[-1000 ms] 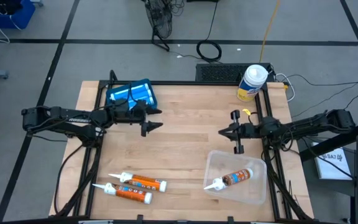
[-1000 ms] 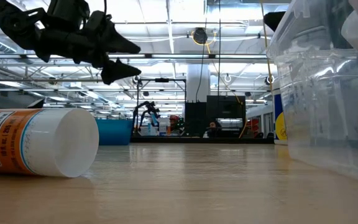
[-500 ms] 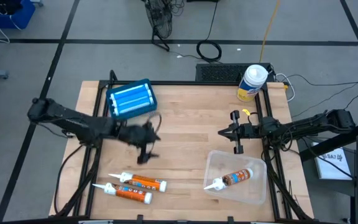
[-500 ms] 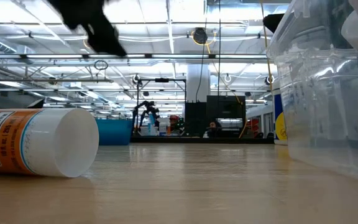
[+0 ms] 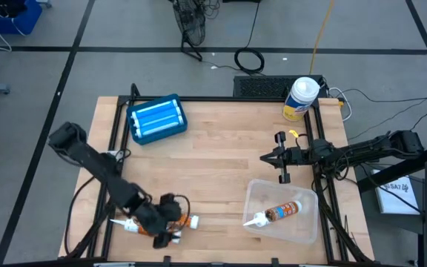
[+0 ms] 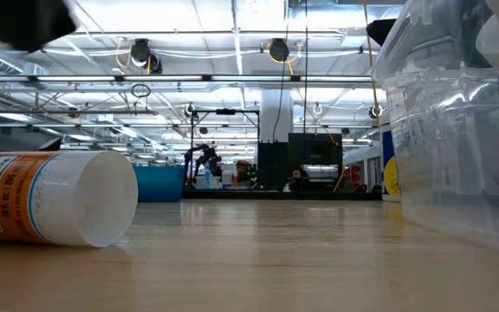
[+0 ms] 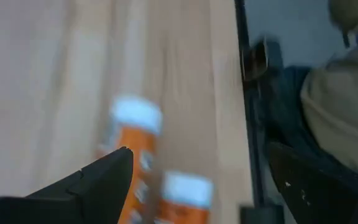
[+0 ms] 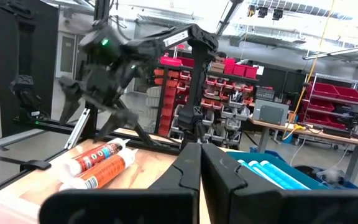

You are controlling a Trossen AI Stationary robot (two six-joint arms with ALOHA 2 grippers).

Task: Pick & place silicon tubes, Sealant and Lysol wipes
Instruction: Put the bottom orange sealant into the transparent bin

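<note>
Left gripper (image 5: 170,226) spread wide above orange tubes (image 5: 170,217), right gripper (image 5: 279,158) closed

Overhead, table-level, two wrist views

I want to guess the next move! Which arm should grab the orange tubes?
Left. Its open claw hangs right over the two orange tubes, while the right claw is shut and waits near the clear tub.

2 orange tubes (image 5: 170,220), 1 brown tube (image 5: 276,213) in 1 clear bin (image 5: 306,228), 1 Lysol wipes canister (image 5: 300,98), 1 blue tray (image 5: 157,118).
</note>
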